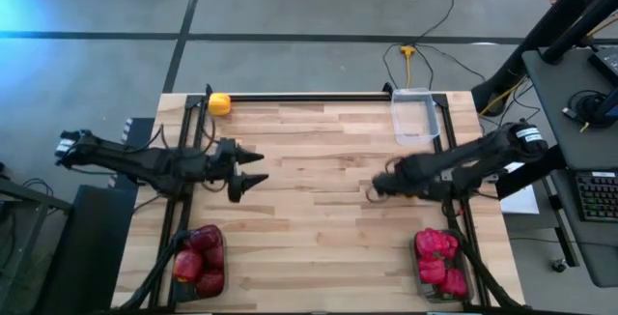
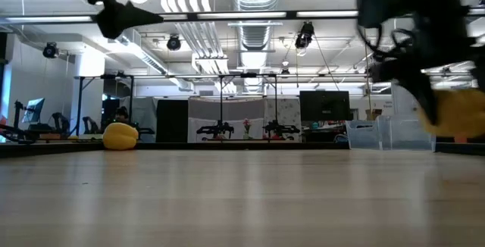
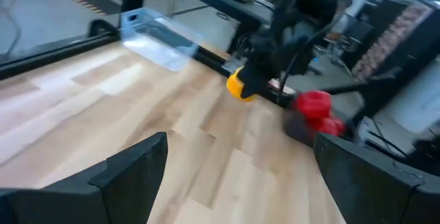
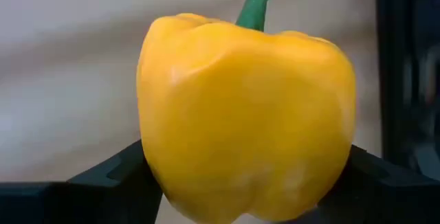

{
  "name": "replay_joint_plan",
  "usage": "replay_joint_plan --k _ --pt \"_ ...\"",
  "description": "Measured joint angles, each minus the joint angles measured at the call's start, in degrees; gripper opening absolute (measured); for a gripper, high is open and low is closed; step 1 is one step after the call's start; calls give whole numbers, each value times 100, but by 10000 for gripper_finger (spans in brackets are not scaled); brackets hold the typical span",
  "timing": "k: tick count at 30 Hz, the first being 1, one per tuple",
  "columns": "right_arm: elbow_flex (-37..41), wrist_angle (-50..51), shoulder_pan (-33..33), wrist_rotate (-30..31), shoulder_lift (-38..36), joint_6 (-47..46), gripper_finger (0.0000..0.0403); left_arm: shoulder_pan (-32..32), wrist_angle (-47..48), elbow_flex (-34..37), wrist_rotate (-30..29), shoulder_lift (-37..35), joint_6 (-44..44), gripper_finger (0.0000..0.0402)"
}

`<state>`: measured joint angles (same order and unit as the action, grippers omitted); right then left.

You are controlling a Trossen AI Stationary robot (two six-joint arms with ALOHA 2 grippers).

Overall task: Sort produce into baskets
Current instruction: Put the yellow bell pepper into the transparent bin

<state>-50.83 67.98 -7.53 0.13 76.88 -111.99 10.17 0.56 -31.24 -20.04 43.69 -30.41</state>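
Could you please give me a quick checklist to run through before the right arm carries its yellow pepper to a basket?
1. Yellow pepper sits between the right gripper fingers: ok.
2. Grip closed on the pepper: ok.
3. Clear basket is empty and open: ok.
4. Left gripper is open, empty and away from the right arm's side: ok.
5. Second yellow pepper remains loose at the far left corner: not ok, unsorted.
6. Red pepper basket and apple basket are filled: ok.
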Motion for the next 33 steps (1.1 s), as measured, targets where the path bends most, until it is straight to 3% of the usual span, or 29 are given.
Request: replay_joint_plan --k 9,14,18,23,28,33 --pt "-1171 559 2395 1267 0 3063 279 -2527 -75 0 1253 424 -374 348" --pt "-1332 287 3652 1805 11 4420 282 -4044 498 -428 2108 1044 -451 348" --pt "-970 -829 4738 1793 18 5517 280 -5012 952 -1038 2106 1647 158 348" --pt "-378 -1888 5726 1775 20 6141 283 -5936 1223 -1755 2098 2401 584 348" --pt "-149 -2679 6102 1808 61 6537 282 -6481 1810 -2567 1601 3342 1022 348" --pt "-194 -2582 6053 2016 379 6483 303 -6648 2398 -3288 1483 4035 1642 348"
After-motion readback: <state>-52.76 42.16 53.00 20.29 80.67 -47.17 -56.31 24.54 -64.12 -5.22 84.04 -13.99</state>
